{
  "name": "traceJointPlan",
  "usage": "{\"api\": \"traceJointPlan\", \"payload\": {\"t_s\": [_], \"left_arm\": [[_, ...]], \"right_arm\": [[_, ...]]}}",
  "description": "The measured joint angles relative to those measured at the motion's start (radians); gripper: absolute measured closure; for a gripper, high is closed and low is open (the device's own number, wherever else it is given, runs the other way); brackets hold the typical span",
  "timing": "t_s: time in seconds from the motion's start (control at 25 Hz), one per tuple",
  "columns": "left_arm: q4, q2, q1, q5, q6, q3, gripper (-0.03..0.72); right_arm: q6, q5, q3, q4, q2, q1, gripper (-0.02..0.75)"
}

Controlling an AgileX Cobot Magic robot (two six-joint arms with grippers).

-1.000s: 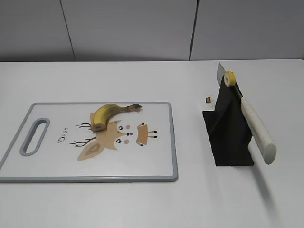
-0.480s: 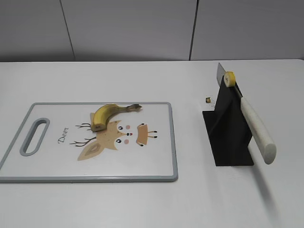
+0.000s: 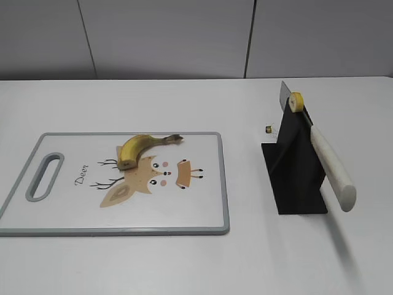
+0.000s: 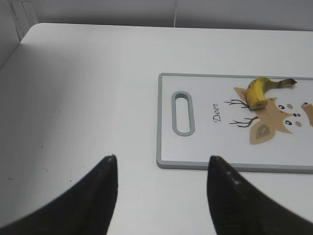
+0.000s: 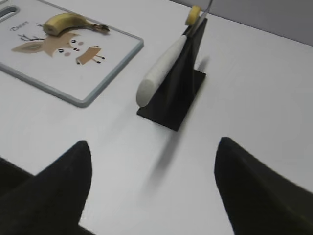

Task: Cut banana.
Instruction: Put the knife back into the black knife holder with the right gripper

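Note:
A yellow banana [image 3: 140,149] with a dark stem lies on the white, grey-rimmed cutting board [image 3: 202,209] with a deer drawing. It also shows in the left wrist view [image 4: 259,90] and the right wrist view [image 5: 66,22]. A knife with a white handle [image 3: 331,166] rests slanted in a black stand [image 3: 295,178]. A cut banana slice [image 3: 297,101] sticks to the blade at the top. My left gripper [image 4: 161,159] is open over bare table in front of the board's left end. My right gripper [image 5: 154,144] is open over bare table in front of the stand [image 5: 178,93]. Neither gripper shows in the exterior view.
A tiny dark bit [image 3: 269,129] lies on the white table just left of the stand. The board has a handle slot [image 3: 44,176] at its left end. A grey wall runs behind the table.

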Motion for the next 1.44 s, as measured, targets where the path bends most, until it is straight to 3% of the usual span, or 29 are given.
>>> {"api": "traceJointPlan", "payload": {"t_s": [0.2, 0.4, 1.0, 1.44], "left_arm": [[0.000, 0.000, 0.000, 0.000, 0.000, 0.000, 0.129], [0.000, 0.000, 0.000, 0.000, 0.000, 0.000, 0.129], [0.000, 0.000, 0.000, 0.000, 0.000, 0.000, 0.130], [0.000, 0.000, 0.000, 0.000, 0.000, 0.000, 0.130]], "right_arm": [[0.000, 0.000, 0.000, 0.000, 0.000, -0.146, 0.146], [0.000, 0.000, 0.000, 0.002, 0.000, -0.232, 0.146], [0.001, 0.000, 0.000, 0.120, 0.000, -0.242, 0.148], [0.001, 0.000, 0.000, 0.130, 0.000, -0.242, 0.148]]}}
